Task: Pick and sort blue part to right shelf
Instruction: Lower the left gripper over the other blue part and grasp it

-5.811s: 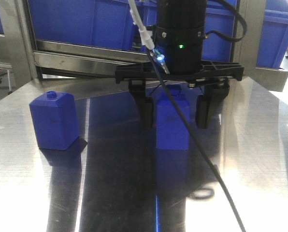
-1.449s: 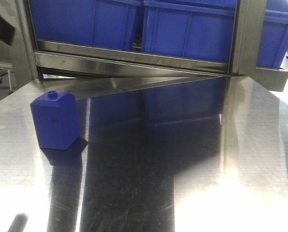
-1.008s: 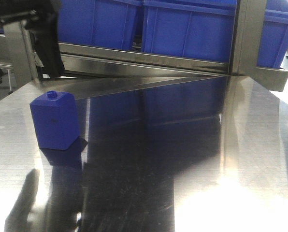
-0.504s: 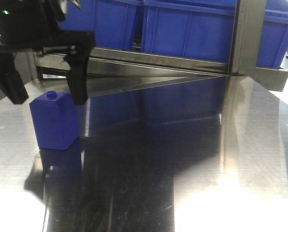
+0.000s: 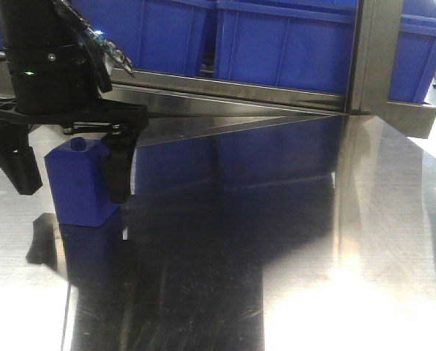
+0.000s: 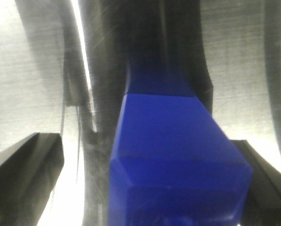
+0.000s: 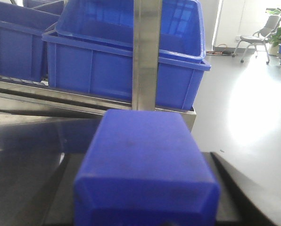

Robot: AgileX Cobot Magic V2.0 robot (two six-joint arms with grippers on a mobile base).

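Steel tabletop [image 5: 313, 241], right shelf [image 5: 203, 84] behind. Straddling blue part [image 5: 79, 186] with left jaws wide; clamping second part [image 7: 145, 165] in right jaws.

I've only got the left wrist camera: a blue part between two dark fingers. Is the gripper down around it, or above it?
Observer: Down around it. The front view shows the left gripper open, fingertips flanking the blue part.
Operator: Is it upright?
Observer: Yes, upright on the steel table, small knob on top.
Operator: And the right arm?
Observer: Its wrist view shows a second blue part close up, facing a blue bin on the right shelf; the grip itself isn't visible.
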